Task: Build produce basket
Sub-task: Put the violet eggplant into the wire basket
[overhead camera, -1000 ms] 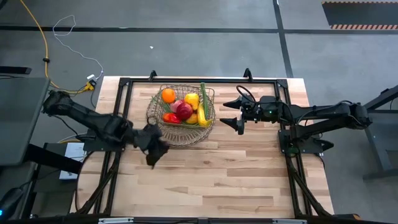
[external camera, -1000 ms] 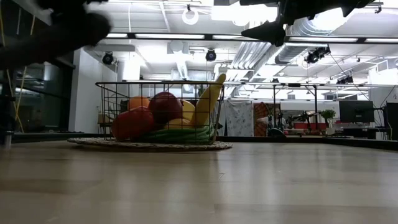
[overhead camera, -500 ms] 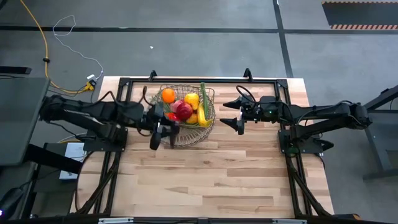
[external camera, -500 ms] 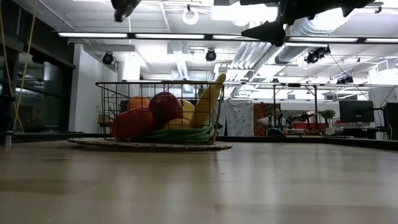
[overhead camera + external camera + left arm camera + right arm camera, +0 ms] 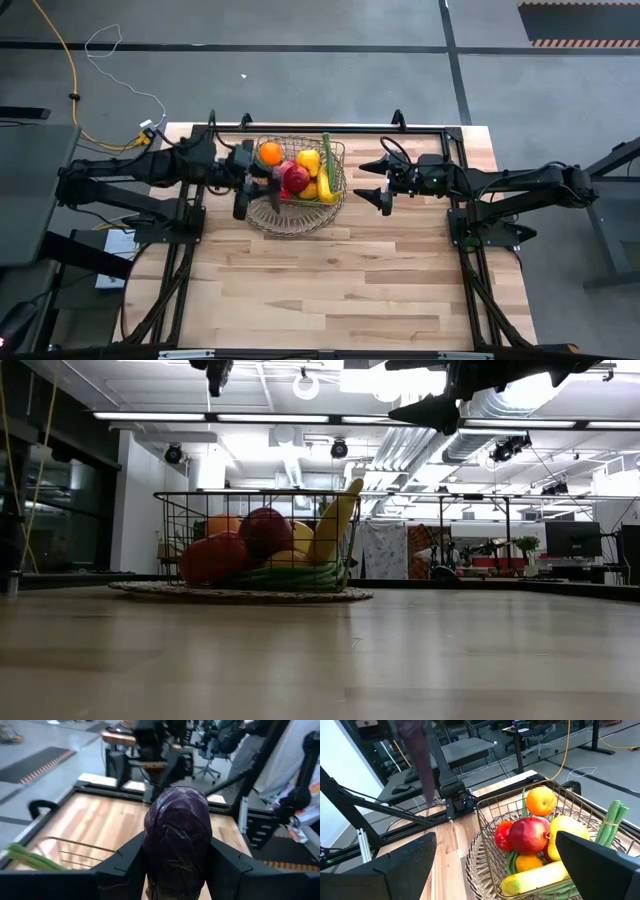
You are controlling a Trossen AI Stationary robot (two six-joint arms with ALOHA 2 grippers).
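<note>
Spanning most of the high view, the wooden table (image 5: 330, 280) carries the wire basket (image 5: 300, 215) near its far edge, w/ both arms reaching in from opposite sides. Basket sits directly under and just beside the left tool (image 5: 243, 186), and near the right tool (image 5: 384, 186), off its fingertips. Produce already in: orange (image 5: 270, 153), red apple (image 5: 296, 178), lemon (image 5: 308, 161), banana (image 5: 324, 188), green beans (image 5: 611, 822), plus a red chilli or pepper (image 5: 503, 835) beside the apple.

Left tool is clamped on the purple eggplant (image 5: 176, 837), fingers (image 5: 120, 865) on either flank, held above the basket's near-left rim. Right tool hangs over the table w/ fingers spread wide, nothing in them; it waits.

Judged step: lifting the eggplant; task looks nearly done.

Risks: eggplant is glossy and rounded, so it could slip from the grip if tilted. Released too close to the rim, it may tip out onto the table. Dropped from height onto the pile, it could knock the apple or orange loose. Tool might also snag the wire wall and drag the basket.
</note>
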